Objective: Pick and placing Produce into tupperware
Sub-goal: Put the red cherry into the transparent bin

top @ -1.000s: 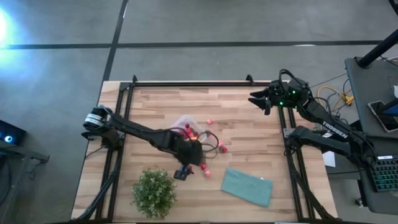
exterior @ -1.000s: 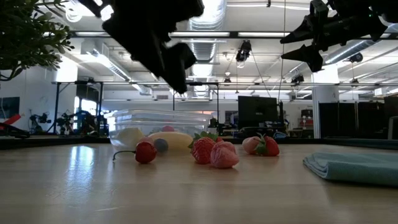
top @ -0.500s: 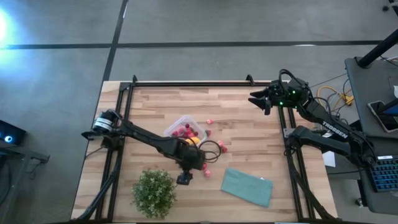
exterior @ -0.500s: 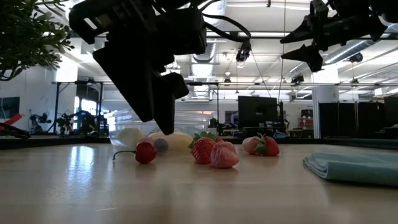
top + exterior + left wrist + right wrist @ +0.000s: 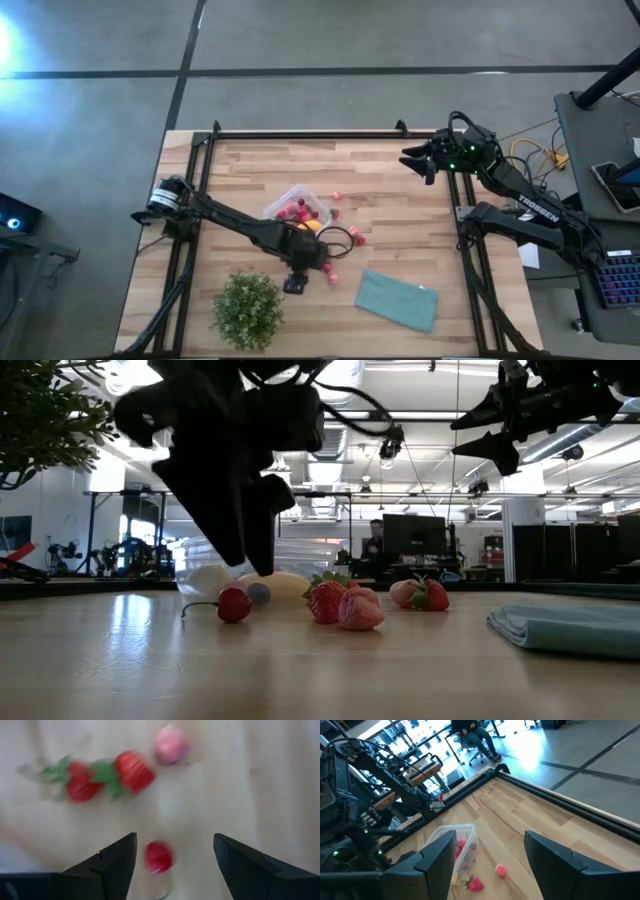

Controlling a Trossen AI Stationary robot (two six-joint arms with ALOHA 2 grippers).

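Note:
My left gripper [image 5: 175, 840] hangs open, pointing steeply down just above the table, and touches nothing. A small round red fruit [image 5: 159, 856] lies on the wood below the gap between its fingers. Two strawberries [image 5: 134, 770] and a pink fruit [image 5: 171, 744] lie just beyond. In the low view the left gripper [image 5: 255, 560] stands above the small red fruit [image 5: 233, 604]. The clear tupperware [image 5: 298, 207] holds several red fruits, with a yellow fruit [image 5: 312, 226] at its near corner. My right gripper [image 5: 420, 160] waits open, raised at the table's far right.
A teal folded cloth [image 5: 397, 300] lies at the near right and a potted green plant [image 5: 247, 310] at the near left. Loose strawberries [image 5: 357, 237] lie right of the tupperware. A black frame rail [image 5: 300, 132] runs along the far edge.
My left gripper has come down and moved toward the near edge, off the tupperware, which now shows uncovered. It has rolled a little on the way. It now hangs low over the loose fruits, its fingers still open.

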